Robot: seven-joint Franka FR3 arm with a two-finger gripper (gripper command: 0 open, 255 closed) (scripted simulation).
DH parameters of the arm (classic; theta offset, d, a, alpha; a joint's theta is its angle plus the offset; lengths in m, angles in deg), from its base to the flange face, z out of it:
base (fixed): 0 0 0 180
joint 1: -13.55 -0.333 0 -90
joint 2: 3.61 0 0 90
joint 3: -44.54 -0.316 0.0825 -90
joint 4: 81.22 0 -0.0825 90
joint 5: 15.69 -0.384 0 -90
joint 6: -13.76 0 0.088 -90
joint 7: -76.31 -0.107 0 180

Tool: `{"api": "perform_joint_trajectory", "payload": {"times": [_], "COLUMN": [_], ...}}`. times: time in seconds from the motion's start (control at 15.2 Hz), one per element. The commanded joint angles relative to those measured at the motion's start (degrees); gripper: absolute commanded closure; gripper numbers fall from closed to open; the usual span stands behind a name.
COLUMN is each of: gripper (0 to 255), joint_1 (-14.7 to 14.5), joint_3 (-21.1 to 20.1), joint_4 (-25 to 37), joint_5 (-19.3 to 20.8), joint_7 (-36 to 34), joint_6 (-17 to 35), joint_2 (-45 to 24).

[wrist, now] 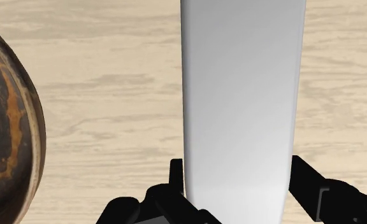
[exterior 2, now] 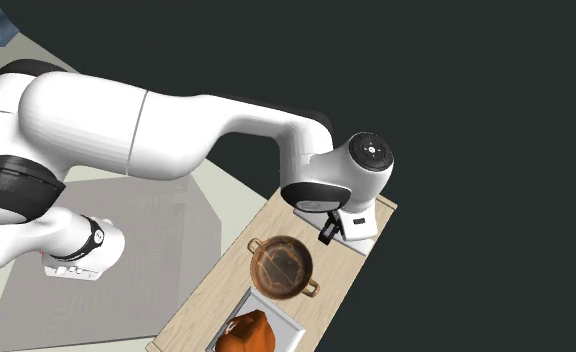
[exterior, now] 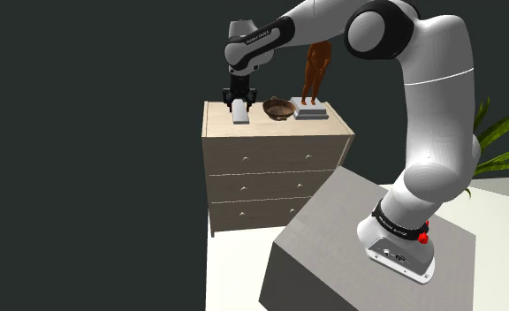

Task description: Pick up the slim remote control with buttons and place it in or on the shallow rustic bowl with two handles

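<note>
White remote (wrist: 239, 95) on wooden dresser (wrist: 112, 95), hand (wrist: 238, 181) clasping its 2 sides

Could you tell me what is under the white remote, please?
Under the remote is the dresser's pale wood top, showing on both sides of it. The strip directly beneath is covered by the remote itself, and the gripper covers one end of it.

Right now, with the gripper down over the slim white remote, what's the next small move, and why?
Probably tighten the grasp, with no lift yet. The black gripper straddles the plain white slim slab-shaped remote, which lies flat on the pale wooden dresser top. Whether it is clamped can't be judged. The dark brown two-handled bowl sits close beside it.
</note>
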Motion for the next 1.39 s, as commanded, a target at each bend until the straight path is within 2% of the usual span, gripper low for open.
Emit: {"api": "perform_joint_trajectory", "payload": {"times": [0.0, 0.46, 1.32], "gripper": [255, 255, 255], "joint_1": [0.0, 0.0, 0.0], "joint_3": [0.0, 0.0, -0.1], "joint_4": [0.0, 0.0, 4.9], "joint_5": [0.0, 0.0, -0.2], "joint_7": [0.0, 0.0, 0.1], "joint_6": [0.0, 0.0, -8.3], "joint_2": [0.0, 0.0, 3.4]}}
